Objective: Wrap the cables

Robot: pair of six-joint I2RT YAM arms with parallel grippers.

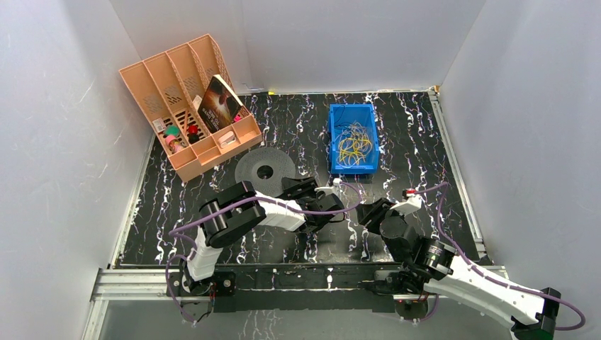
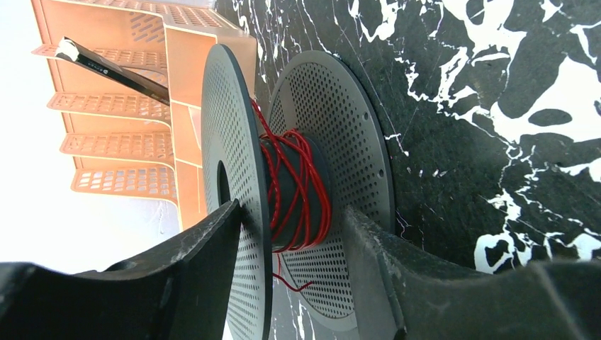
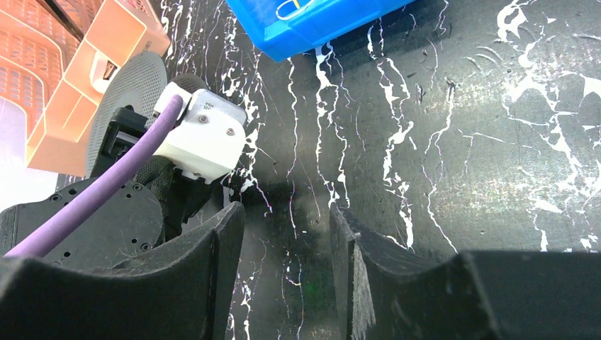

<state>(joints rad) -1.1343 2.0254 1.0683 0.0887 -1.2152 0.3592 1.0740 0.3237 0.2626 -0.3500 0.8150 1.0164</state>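
A grey perforated spool (image 1: 266,168) lies flat on the black marbled table beside the orange organizer. In the left wrist view the thin red cables (image 2: 301,185) are wound in several loose turns round the spool's (image 2: 326,106) dark hub, with a short loose end (image 2: 292,285) hanging between the flanges. My left gripper (image 1: 293,186) is open at the spool's near rim. One of its fingers (image 2: 205,262) lies outside the top flange and the other sits in front of the bottom flange. My right gripper (image 3: 287,237) is open and empty over bare table, right of the left wrist.
An orange desk organizer (image 1: 188,99) with a book and small items stands at the back left. A blue bin (image 1: 353,138) holding thin yellow wires sits at the back centre. Purple arm cords (image 1: 312,211) loop between the arms. White walls enclose the table.
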